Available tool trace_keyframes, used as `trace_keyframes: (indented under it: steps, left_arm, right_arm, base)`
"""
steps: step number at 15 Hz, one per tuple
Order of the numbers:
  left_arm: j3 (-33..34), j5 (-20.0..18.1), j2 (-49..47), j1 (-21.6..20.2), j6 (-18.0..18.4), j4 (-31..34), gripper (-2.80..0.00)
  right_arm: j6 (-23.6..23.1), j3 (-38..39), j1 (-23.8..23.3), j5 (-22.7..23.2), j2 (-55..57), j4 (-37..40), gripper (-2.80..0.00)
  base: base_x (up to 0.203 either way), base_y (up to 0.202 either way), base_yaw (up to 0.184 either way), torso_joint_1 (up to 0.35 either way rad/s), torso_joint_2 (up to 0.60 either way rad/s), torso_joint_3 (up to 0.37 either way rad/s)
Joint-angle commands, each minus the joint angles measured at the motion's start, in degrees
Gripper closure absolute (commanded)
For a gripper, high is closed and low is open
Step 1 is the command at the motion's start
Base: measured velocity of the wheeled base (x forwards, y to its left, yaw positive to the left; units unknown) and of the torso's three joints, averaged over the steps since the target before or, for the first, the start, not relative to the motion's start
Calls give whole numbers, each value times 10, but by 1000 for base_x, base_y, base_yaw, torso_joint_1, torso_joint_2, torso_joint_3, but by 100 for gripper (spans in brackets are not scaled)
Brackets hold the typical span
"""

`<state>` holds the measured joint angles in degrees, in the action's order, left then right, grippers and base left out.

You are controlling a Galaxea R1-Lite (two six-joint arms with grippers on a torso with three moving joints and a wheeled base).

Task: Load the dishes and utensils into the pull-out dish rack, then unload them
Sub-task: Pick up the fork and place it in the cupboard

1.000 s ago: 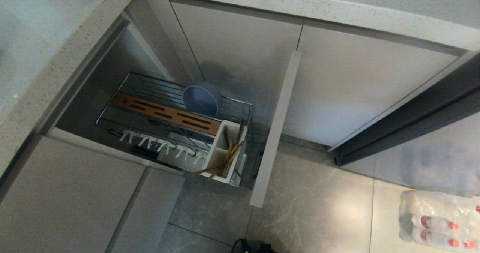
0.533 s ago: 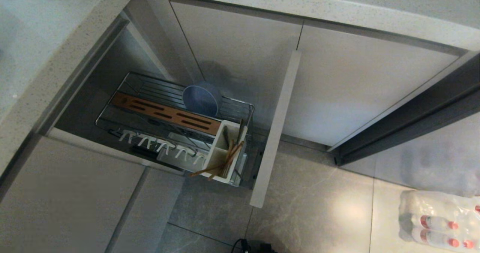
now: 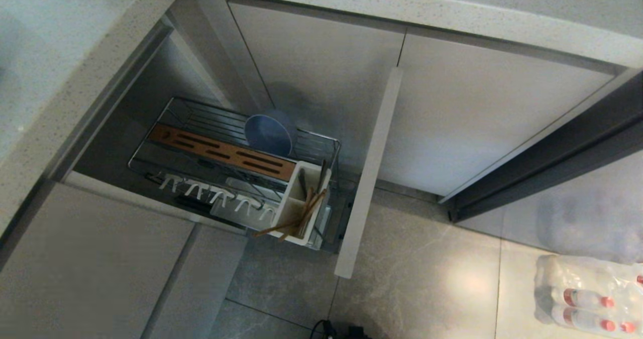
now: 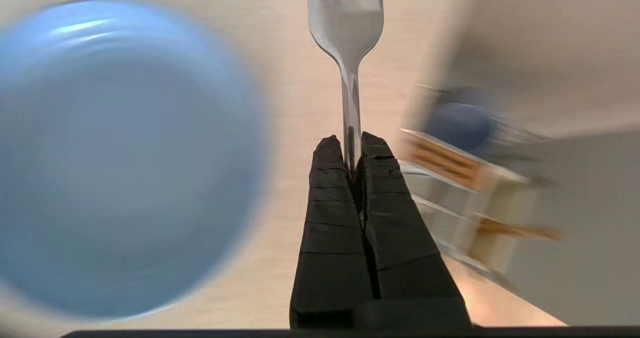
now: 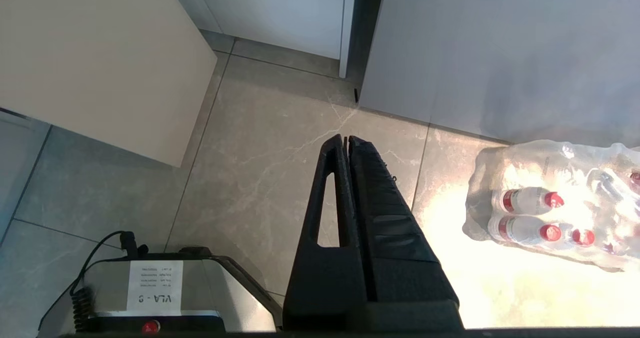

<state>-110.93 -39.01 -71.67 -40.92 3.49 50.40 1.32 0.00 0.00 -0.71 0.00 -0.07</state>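
My left gripper (image 4: 351,140) is shut on the handle of the silver fork (image 4: 345,22), whose tines point away from the wrist. It hangs over a beige counter, beside a round dusty-blue dish (image 4: 115,157) lying there. Lower down, the pull-out dish rack (image 3: 150,165) stands pulled out of the cabinet. A second blue dish (image 3: 269,133) leans on edge behind the rack's wooden strip (image 3: 221,154). Wooden chopsticks (image 3: 296,221) stick out of the white caddy (image 3: 291,206). My right gripper (image 5: 346,137) is shut and empty, parked over the floor. Neither arm shows in the head view.
The rack's beige front panel (image 3: 369,173) juts out over the tiled floor. Stone countertops (image 3: 60,52) run along the left and the back. A wrapped pack of water bottles (image 3: 587,294) lies on the floor at the right. The robot's base (image 5: 150,288) is below the right gripper.
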Motion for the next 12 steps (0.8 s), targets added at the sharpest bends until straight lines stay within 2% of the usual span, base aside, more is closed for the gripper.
trace_keyframes:
  steps: [1, 4, 7, 9, 12]
  left_arm:
    - [-1, 7, 27, 64, -6, 4, 0]
    - [-1, 30, 48, 189, -15, 32, 0]
    - [4, 35, 59, 293, -18, 93, 0]
    - [13, 35, 48, 337, -17, 134, 0]
    - [21, 34, 11, 361, -17, 170, 0]
  right_arm:
    - [0, 0, 0, 0, 1, 0, 0]
    - [0, 0, 0, 0, 0, 0, 0]
    - [0, 0, 0, 0, 1, 0, 0]
    - [0, 0, 0, 0, 1, 0, 0]
    - [0, 0, 0, 0, 1, 0, 0]
  base:
    - [0, 0, 0, 0, 0, 0]
    - [0, 0, 0, 0, 0, 0]
    - [0, 0, 0, 0, 0, 0]
    - [0, 0, 0, 0, 0, 0]
    - [0, 0, 0, 0, 0, 0]
